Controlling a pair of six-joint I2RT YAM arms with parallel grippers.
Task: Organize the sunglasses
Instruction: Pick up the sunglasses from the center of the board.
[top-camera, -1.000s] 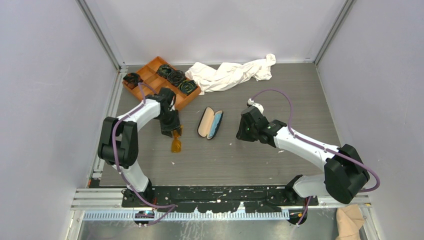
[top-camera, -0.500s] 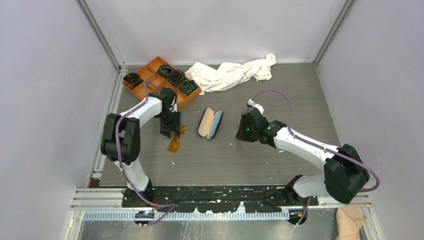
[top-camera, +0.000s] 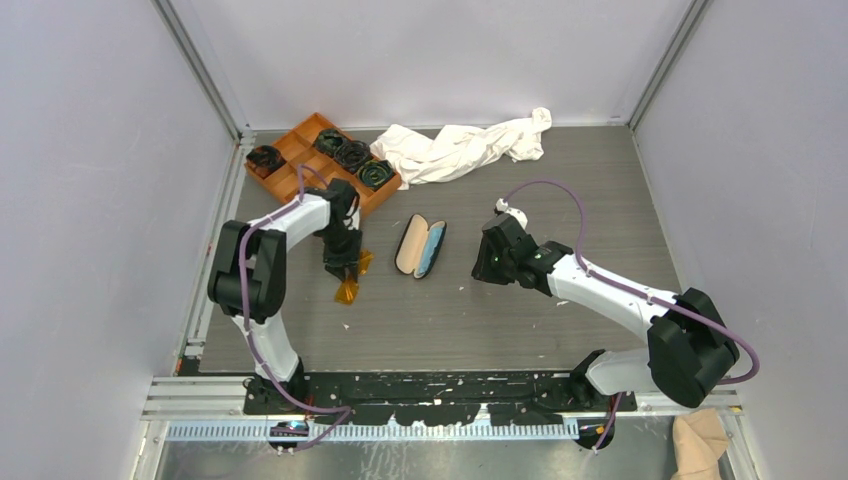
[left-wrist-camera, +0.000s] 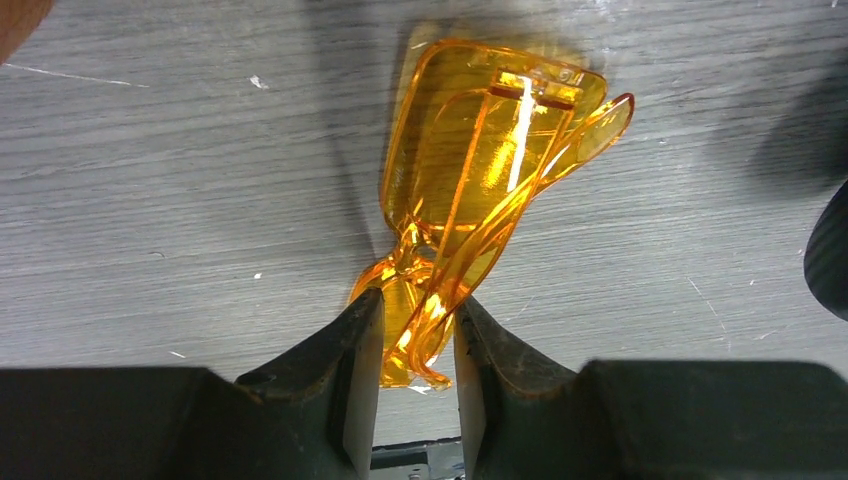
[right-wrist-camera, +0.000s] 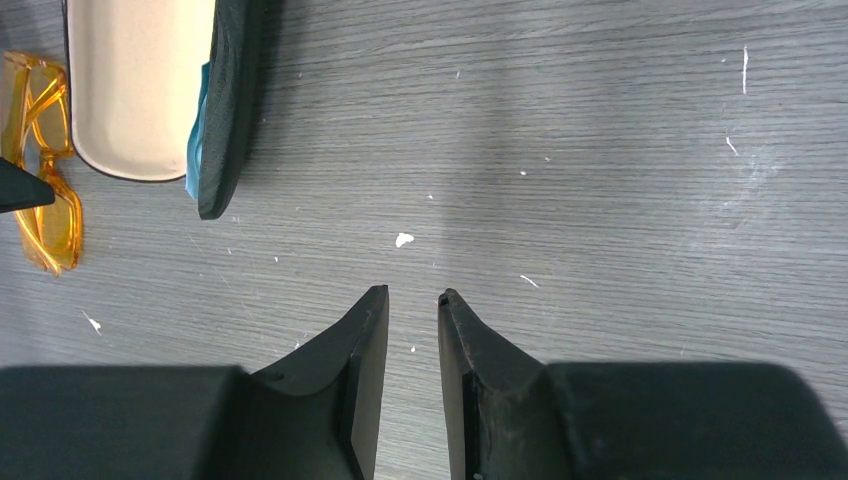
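Note:
The sunglasses (left-wrist-camera: 480, 140) have translucent orange-amber lenses and thin amber arms. My left gripper (left-wrist-camera: 412, 320) is closing on one end of them, and the other lens lies on the grey table. In the top view the left gripper (top-camera: 340, 266) is closing on the sunglasses (top-camera: 348, 291) left of the open black case (top-camera: 420, 247). The case has beige lining (right-wrist-camera: 135, 90) and a light blue cloth (right-wrist-camera: 197, 120) in it. My right gripper (right-wrist-camera: 412, 300) is empty, with its jaws nearly together, over bare table right of the case (top-camera: 483, 262). The sunglasses also show in the right wrist view (right-wrist-camera: 45, 200).
An orange compartment tray (top-camera: 300, 150) with several black items stands at the back left, close behind the left arm. A crumpled white cloth (top-camera: 460, 148) lies along the back. Metal frame rails border the table.
My left arm has shifted slightly, coming down toward the sunglasses, which have turned a little. The right arm has not moved.

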